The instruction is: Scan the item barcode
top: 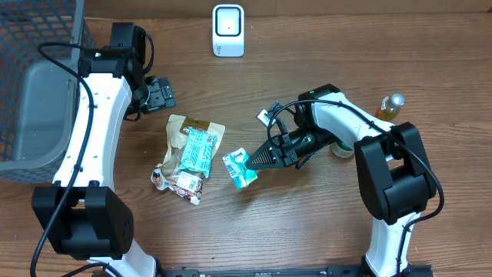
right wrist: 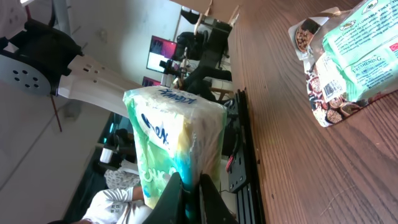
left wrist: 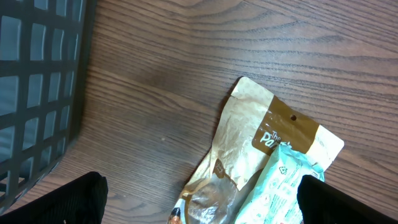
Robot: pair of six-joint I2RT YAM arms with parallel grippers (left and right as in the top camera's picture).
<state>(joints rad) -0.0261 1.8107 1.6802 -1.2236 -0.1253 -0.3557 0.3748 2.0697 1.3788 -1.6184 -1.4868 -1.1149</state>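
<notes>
Tissue pack pinched by one edge in my right gripper, jaws clenched on it, over the middle of the wood table. Seen from overhead, its long axis slants diagonally, crosswise to my fingers. Blue script reads "Kleenex". Just beyond, a green packet lies on a brown pouch printed "The Pa…". Past them, my left gripper hangs with jaws released. Farthest back stands a white scanner.

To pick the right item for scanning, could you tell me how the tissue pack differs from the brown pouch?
The tissue pack is pinched in the shut right gripper; the brown pouch lies loose on the table. The tissue pack is white, green and blue; the brown pouch is tan. The tissue pack is smaller than the brown pouch. Both are soft packages.
</notes>
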